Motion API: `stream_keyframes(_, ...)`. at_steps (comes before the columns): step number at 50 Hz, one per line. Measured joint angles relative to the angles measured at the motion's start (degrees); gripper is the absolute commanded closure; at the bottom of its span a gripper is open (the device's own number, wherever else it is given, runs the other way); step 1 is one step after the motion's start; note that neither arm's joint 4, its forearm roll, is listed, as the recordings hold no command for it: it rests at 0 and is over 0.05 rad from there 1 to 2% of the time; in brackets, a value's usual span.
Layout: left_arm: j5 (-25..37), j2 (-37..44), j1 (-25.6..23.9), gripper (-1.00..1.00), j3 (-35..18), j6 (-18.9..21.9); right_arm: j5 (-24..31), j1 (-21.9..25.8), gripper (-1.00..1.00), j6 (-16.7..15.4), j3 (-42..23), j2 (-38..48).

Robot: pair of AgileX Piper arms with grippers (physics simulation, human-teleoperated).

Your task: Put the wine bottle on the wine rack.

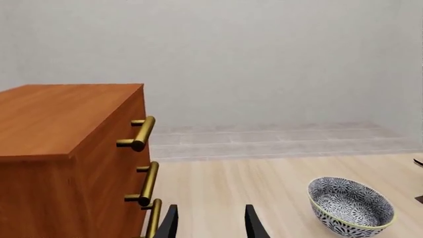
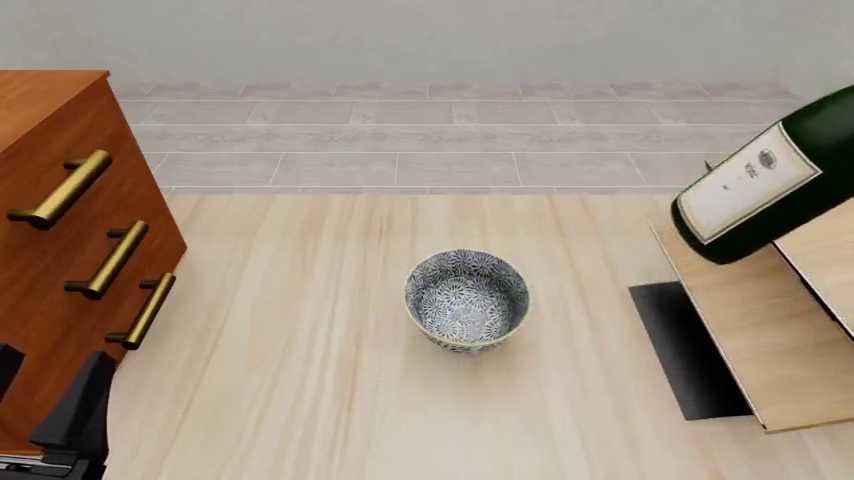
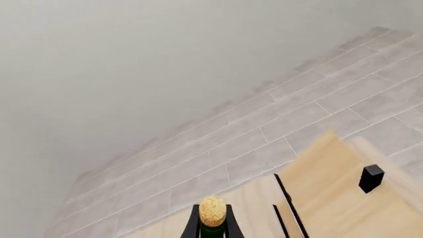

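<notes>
Bottle (image 2: 774,180) label print illegible, above wine rack (image 2: 747,330)

Left gripper (image 1: 210,223) low at near-left table corner, fingers parted — right gripper (image 3: 212,223) raised, clamped around bottle neck.

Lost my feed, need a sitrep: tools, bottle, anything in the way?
Left tool open, idle by the cabinet. Right tool shut on the wine bottle, held tilted over the wine rack. Bowl mid-table, clear of the rack.

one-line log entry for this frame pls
phase: carry | right gripper: shut on wine bottle, tilted above wine rack | left gripper: open, idle by cabinet
</notes>
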Motion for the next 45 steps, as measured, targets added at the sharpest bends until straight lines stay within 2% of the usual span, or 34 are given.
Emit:
stream_keyframes(19,-0.8,0.0,0.3,-1.0,0.8,-1.3,5.1,-7.5,1.0,2.6,-3.0,0.7)
stream_keyframes(45,-1.3,0.0,0.4,-1.0,1.6,-2.1,11.0,-15.2,1.0,0.6,-8.4,1.2)
